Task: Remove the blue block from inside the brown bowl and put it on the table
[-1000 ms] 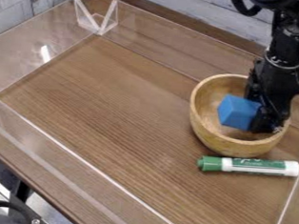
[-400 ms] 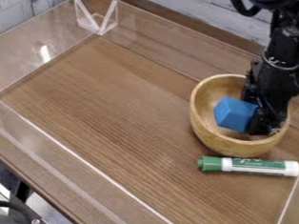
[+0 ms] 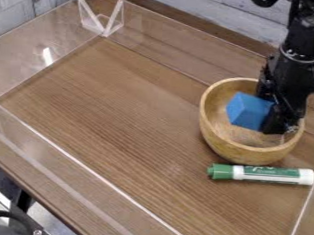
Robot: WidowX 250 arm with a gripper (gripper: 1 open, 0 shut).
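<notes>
Bright blue foam marks the target: the blue block (image 3: 248, 110) sits inside the brown bowl (image 3: 226, 140), toward its right half, and appears raised slightly off the bowl floor, though the exact clearance cannot be confirmed.

Camera view: The gripper (image 3: 276, 119) points straight down into the bowl, its jaws pressed in on the blue block's right side, pinching it. The black arm rises out of the frame at upper right. The table (image 3: 121, 107) lies bare to the left of the bowl, bounded by clear acrylic walls (image 3: 30, 52). A green-capped marker (image 3: 261, 175) lies on the table just in front of the bowl, apart from it.

Step in hand, as judged: extraction of the block from the bowl. Recommended procedure:
1. Lift vertically until the block's underside clears the thick rim; lateral travel before that risks dragging the bowl.
2. Maintain the pinch; foam compresses and may slip.
3. Traverse left to bare tabletop, clear of the marker.
4. Lower to contact before release.
</notes>
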